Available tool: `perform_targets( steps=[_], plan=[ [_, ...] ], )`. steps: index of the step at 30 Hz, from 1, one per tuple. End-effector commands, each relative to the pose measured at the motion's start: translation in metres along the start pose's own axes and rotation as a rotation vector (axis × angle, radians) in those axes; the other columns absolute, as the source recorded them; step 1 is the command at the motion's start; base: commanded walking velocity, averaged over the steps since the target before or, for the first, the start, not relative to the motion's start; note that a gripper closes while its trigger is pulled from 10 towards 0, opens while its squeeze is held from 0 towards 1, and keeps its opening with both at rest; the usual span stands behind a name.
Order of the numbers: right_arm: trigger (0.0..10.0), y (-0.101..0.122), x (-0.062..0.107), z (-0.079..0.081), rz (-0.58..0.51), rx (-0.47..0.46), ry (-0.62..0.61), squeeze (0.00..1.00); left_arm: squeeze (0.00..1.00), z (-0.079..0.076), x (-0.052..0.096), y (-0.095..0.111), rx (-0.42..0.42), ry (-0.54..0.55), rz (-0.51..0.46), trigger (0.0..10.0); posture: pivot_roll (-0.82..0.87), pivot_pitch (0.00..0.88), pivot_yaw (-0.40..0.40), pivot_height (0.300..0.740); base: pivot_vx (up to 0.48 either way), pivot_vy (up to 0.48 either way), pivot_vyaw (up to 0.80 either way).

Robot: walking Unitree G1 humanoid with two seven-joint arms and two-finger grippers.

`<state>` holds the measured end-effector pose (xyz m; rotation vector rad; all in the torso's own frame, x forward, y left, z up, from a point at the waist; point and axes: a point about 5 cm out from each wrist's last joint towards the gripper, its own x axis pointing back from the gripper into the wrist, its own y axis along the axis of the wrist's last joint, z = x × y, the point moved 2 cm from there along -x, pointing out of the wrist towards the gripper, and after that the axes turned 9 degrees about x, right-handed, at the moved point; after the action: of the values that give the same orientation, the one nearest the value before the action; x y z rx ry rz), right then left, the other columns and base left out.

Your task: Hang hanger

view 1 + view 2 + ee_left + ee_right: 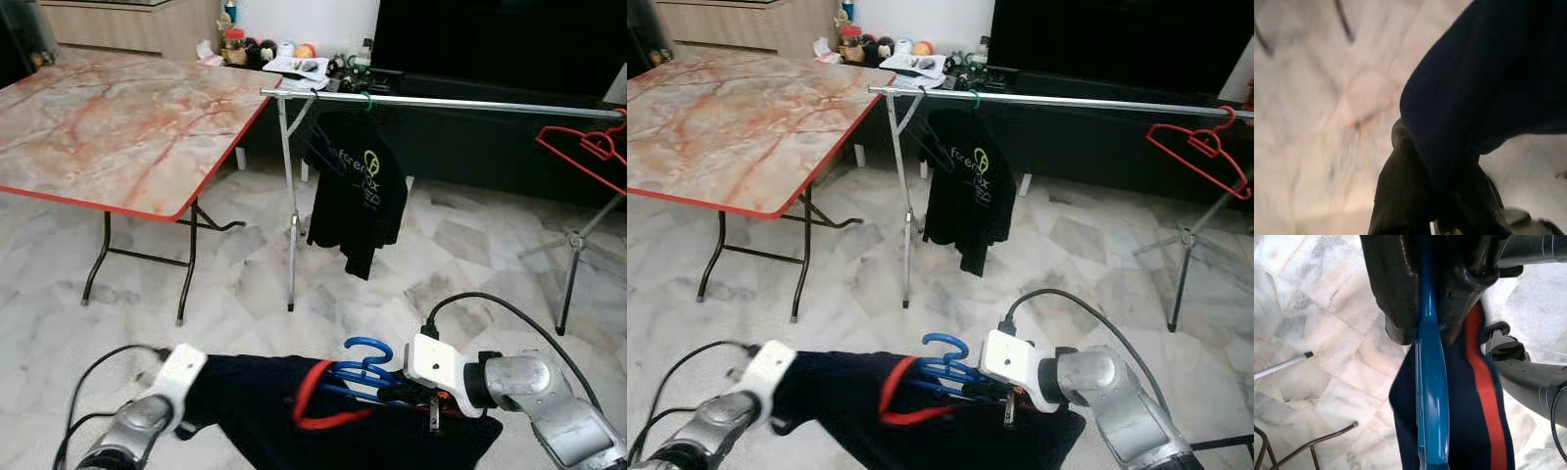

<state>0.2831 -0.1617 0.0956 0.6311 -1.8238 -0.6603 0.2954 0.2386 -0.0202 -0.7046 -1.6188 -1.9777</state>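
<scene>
We hold the blue hanger [364,371] low before us, our right gripper [1422,335] closed on it, the dark navy garment [294,416] with red collar draped on it and pinched by our left gripper [1437,205], well below the metal rail [441,101].

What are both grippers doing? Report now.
Left gripper: shut on the dark navy shirt.
Right gripper: shut on the blue hanger.
</scene>
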Motion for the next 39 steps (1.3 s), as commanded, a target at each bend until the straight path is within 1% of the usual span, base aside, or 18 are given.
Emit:
perform_targets(
  steps=[1,6,10,13,15,17,18,24,25,27,29,30,31,32,35,36,38,39],
  plan=[
    [10.0,-0.005,0.013,-0.008,0.024,-0.004,-0.042,0.00,0.00,0.016,0.004,-0.018,0.050,0.075,0.077,0.0,-0.03,0.082,-0.036,0.740,0.000,0.000,0.00],
    [10.0,0.004,0.020,-0.019,-0.057,-0.046,-0.114,0.00,0.00,0.017,0.010,-0.049,0.107,0.106,0.243,0.0,-0.03,0.075,-0.033,0.740,0.000,0.000,0.00],
    [10.0,0.012,0.023,-0.024,-0.130,-0.077,-0.147,0.00,0.00,0.017,0.011,-0.054,0.140,0.130,0.268,0.0,-0.03,0.071,-0.031,0.740,0.000,0.000,0.00],
    [10.0,0.022,0.033,-0.040,-0.237,-0.119,-0.279,0.00,0.00,0.024,0.017,-0.071,0.338,0.205,0.312,0.0,-0.03,0.064,-0.025,0.740,0.000,0.000,0.00],
    [10.0,0.023,0.036,-0.047,-0.263,-0.155,-0.332,0.00,0.00,0.021,0.018,-0.075,0.369,0.190,0.323,0.0,-0.04,0.064,-0.025,0.740,0.000,0.000,0.00],
    [10.0,0.024,0.039,-0.051,-0.289,-0.188,-0.360,0.00,0.00,0.016,0.017,-0.076,0.374,0.156,0.331,0.0,-0.03,0.062,-0.024,0.740,0.000,0.000,0.00],
    [10.0,0.027,0.040,-0.054,-0.329,-0.204,-0.397,0.00,0.00,0.007,0.016,-0.076,0.353,0.090,0.342,0.0,-0.03,0.063,-0.024,0.740,0.000,0.000,0.00],
    [10.0,0.029,0.037,-0.062,-0.421,-0.332,-0.495,0.00,0.00,-0.011,0.012,-0.069,0.276,-0.026,0.338,0.0,-0.03,0.063,-0.028,0.740,0.000,0.000,0.00],
    [10.0,0.032,0.037,-0.064,-0.485,-0.397,-0.515,0.00,0.00,-0.017,0.011,-0.066,0.290,-0.063,0.340,0.0,-0.02,0.067,-0.029,0.740,0.000,0.000,0.00],
    [10.0,0.035,0.039,-0.064,-0.531,-0.423,-0.510,0.00,0.00,-0.018,0.011,-0.065,0.299,-0.073,0.340,0.0,-0.02,0.070,-0.027,0.740,0.000,0.000,0.00],
    [10.0,0.032,0.043,-0.067,-0.529,-0.426,-0.546,0.00,0.00,-0.016,0.011,-0.065,0.295,-0.068,0.343,0.0,-0.02,0.072,-0.026,0.740,0.000,0.000,0.00],
    [10.0,0.023,0.049,-0.076,-0.488,-0.445,-0.645,0.00,0.00,-0.015,0.012,-0.069,0.280,-0.080,0.356,0.0,-0.03,0.073,-0.027,0.740,0.000,0.000,0.00],
    [10.0,0.020,0.051,-0.079,-0.480,-0.453,-0.678,0.00,0.00,-0.015,0.013,-0.070,0.274,-0.088,0.362,0.0,-0.03,0.073,-0.027,0.740,0.000,0.000,0.00],
    [10.0,0.015,0.061,-0.090,-0.515,-0.521,-0.775,0.00,0.00,-0.020,0.014,-0.073,0.257,-0.131,0.378,0.0,-0.03,0.075,-0.028,0.740,0.000,0.000,0.00],
    [10.0,0.010,0.075,-0.103,-0.572,-0.621,-0.920,0.00,0.00,-0.025,0.015,-0.074,0.245,-0.177,0.387,0.0,-0.03,0.079,-0.028,0.740,0.000,0.000,0.00],
    [10.0,0.004,0.082,-0.110,-0.634,-0.754,-0.995,0.00,0.00,-0.028,0.014,-0.073,0.243,-0.196,0.381,0.0,-0.03,0.078,-0.028,0.740,0.000,0.000,0.00],
    [10.0,-0.005,0.089,-0.115,-0.691,-0.883,-1.096,0.00,0.00,-0.031,0.013,-0.070,0.229,-0.215,0.374,0.0,-0.02,0.083,-0.028,0.740,0.000,0.000,0.00],
    [10.0,-0.005,0.089,-0.115,-0.691,-0.883,-1.096,0.00,0.00,-0.031,0.013,-0.070,0.229,-0.215,0.374,0.0,-0.02,0.083,-0.028,0.740,0.000,0.000,0.00]
  ],
)
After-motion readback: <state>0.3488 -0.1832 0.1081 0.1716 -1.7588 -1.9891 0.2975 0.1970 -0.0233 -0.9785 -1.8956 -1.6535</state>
